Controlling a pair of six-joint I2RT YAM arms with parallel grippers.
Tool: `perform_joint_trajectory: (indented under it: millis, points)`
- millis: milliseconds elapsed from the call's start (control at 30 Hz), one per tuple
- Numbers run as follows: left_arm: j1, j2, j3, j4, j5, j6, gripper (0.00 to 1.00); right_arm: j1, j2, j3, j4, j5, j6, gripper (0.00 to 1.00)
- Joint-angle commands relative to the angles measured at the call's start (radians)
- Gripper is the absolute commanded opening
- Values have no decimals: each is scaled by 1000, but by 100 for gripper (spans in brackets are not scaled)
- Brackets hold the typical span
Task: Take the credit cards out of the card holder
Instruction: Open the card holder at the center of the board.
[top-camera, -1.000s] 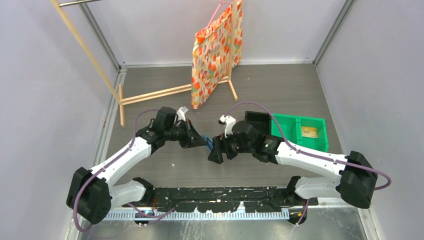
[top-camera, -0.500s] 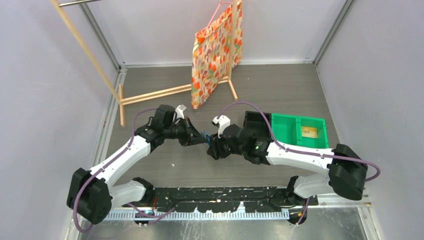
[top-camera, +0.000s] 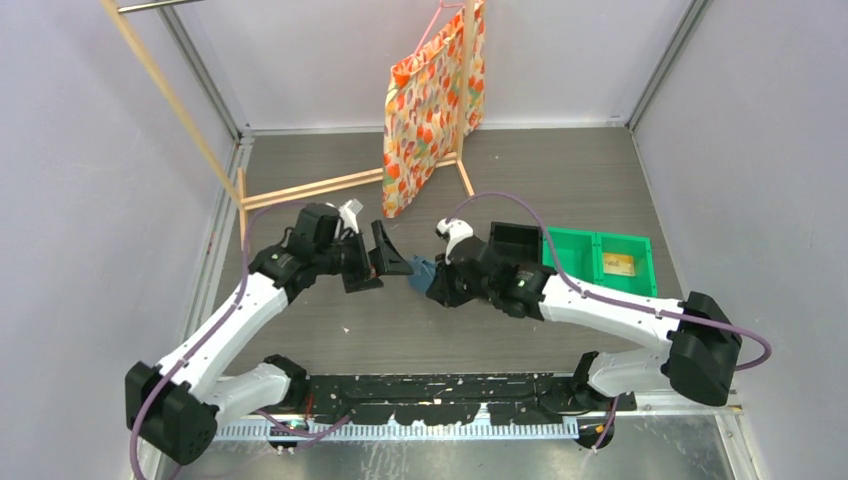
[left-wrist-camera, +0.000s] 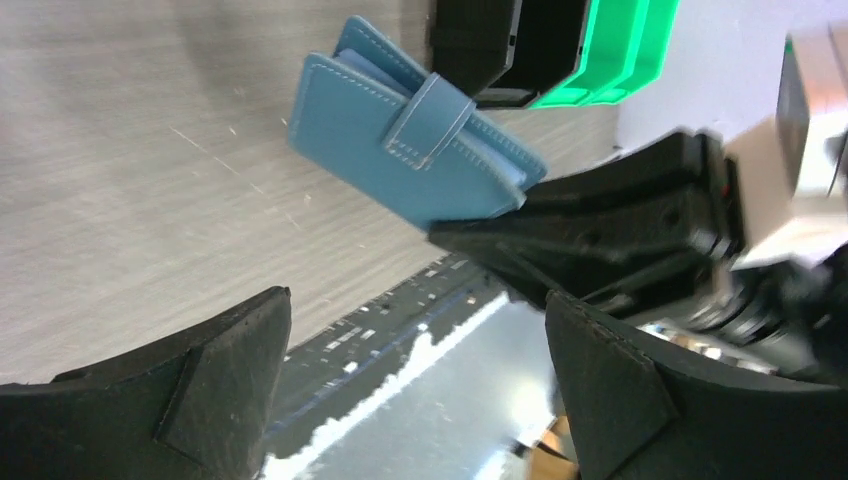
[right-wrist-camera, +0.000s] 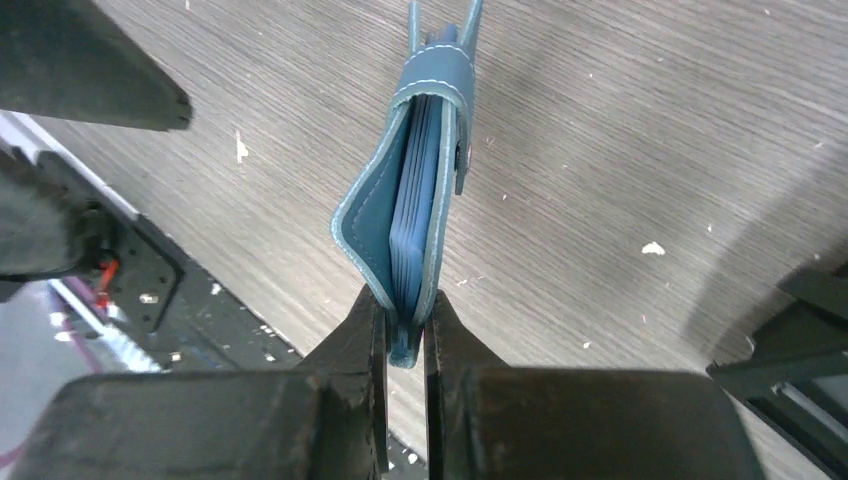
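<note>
The teal-blue card holder (right-wrist-camera: 415, 200) hangs folded above the table, its strap closed over the front, and my right gripper (right-wrist-camera: 405, 320) is shut on its lower edge. From above, the card holder (top-camera: 421, 272) shows as a small blue patch at the right gripper's (top-camera: 432, 282) tip. My left gripper (top-camera: 385, 262) stands wide open just left of it, apart from it. In the left wrist view the card holder (left-wrist-camera: 400, 140) floats beyond the left gripper (left-wrist-camera: 415, 385), whose jaws hold nothing. Pale blue sleeve edges show inside the fold; the credit cards themselves are hidden.
A green bin (top-camera: 600, 262) with a tan item inside and a black bin (top-camera: 515, 245) sit right of the grippers. A patterned cloth hangs on a wooden rack (top-camera: 300, 190) at the back.
My left gripper has let go of the card holder, opened wide and pulled back to the left. My right gripper has closed on the card holder and now carries it alone.
</note>
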Motion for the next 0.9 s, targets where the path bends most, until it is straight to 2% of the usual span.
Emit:
perform_joint_trajectory:
  millis: [0, 100, 167, 300, 367, 433, 500, 700, 867]
  points:
    - [3, -122, 66, -135, -123, 296, 99, -105, -10, 157, -166, -201, 123, 1]
    - [-17, -245, 1, -44, -117, 417, 93, -219, 23, 195, -193, -364, 250, 1]
    - [-48, -360, -56, 15, -178, 492, 92, -267, 51, 235, -192, -474, 324, 1]
    - [-90, -577, -158, 106, -232, 649, 91, -297, 110, 293, -172, -602, 447, 1]
    - [-95, -629, -182, 127, -235, 710, 89, -297, 157, 364, -259, -630, 490, 1]
    - [-96, -646, -196, 139, -232, 759, 88, -297, 235, 468, -396, -656, 482, 1]
    - [-97, -643, -207, 140, -232, 817, 87, -297, 269, 508, -430, -698, 511, 1]
    - [-108, -604, -218, 109, -134, 985, 87, -296, 292, 425, -194, -820, 810, 1]
    - [-128, -643, -256, 152, -198, 1063, 86, -294, 290, 410, -150, -823, 896, 1]
